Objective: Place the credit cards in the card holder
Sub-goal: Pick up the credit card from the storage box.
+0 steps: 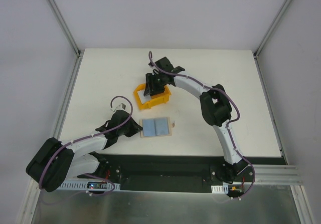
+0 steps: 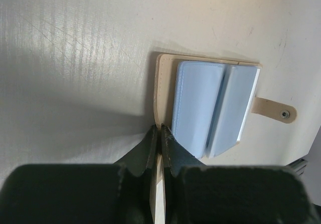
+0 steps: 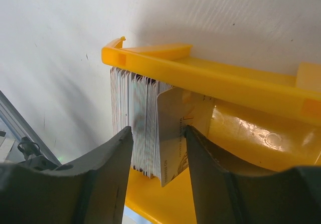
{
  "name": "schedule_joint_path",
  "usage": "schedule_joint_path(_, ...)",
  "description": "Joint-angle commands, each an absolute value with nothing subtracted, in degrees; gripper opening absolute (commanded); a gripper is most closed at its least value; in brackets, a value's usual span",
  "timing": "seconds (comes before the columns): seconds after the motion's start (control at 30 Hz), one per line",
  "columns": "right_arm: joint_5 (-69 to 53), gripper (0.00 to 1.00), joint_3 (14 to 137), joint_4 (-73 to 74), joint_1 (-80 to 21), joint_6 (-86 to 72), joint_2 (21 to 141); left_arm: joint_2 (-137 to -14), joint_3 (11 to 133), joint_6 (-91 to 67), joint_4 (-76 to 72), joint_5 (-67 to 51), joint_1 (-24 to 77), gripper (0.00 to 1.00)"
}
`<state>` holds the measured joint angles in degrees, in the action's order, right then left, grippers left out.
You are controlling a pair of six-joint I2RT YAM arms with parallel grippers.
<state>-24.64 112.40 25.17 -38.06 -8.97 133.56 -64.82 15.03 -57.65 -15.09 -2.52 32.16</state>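
Cards (image 3: pixel 135 114) stood on edge inside bin (image 3: pixel 241 78); right gripper (image 3: pixel 158 130) hung open astride stack, nothing held. Holder (image 2: pixel 208 108) lay open near bin, arm-base side; left gripper (image 2: pixel 160 131) clenched on its cover edge. Judged: pinch front card alone, lift straight, keep off bin wall.

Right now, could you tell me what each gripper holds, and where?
The left gripper pinches the card holder by its edge; the right gripper, open around the credit cards, holds nothing.

Soft beige folding card holder (image 2: pixel 165 83) lies open on scuffed white table (image 2: pixel 75 58). Two pale blue glossy pocket stacks (image 2: pixel 198 108) face up. Snap-button strap (image 2: pixel 273 109) lies flat. Black left gripper (image 2: pixel 160 135) is pinched on the near cover edge.
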Motion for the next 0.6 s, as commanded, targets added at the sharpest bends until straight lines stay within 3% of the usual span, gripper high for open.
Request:
schedule_joint_path(0.0, -26.1, 0.47, 112.5, 24.0, -38.1, -9.5, 128.4, -64.5, 14.5, -57.4, -14.6, -2.2, 31.7, 0.0)
schedule_joint_path(0.43, -25.9, 0.32, 111.9, 24.0, -37.8, -9.4, 126.3, -65.8, 14.8, -57.3, -15.3, -3.0, 31.7, 0.0)
schedule_joint_path(0.57, -24.1, 0.22, 111.4, 23.9, -37.7, -9.1, 125.8, -65.8, 14.7, -57.2, -15.4, -3.1, 31.6, 0.0)
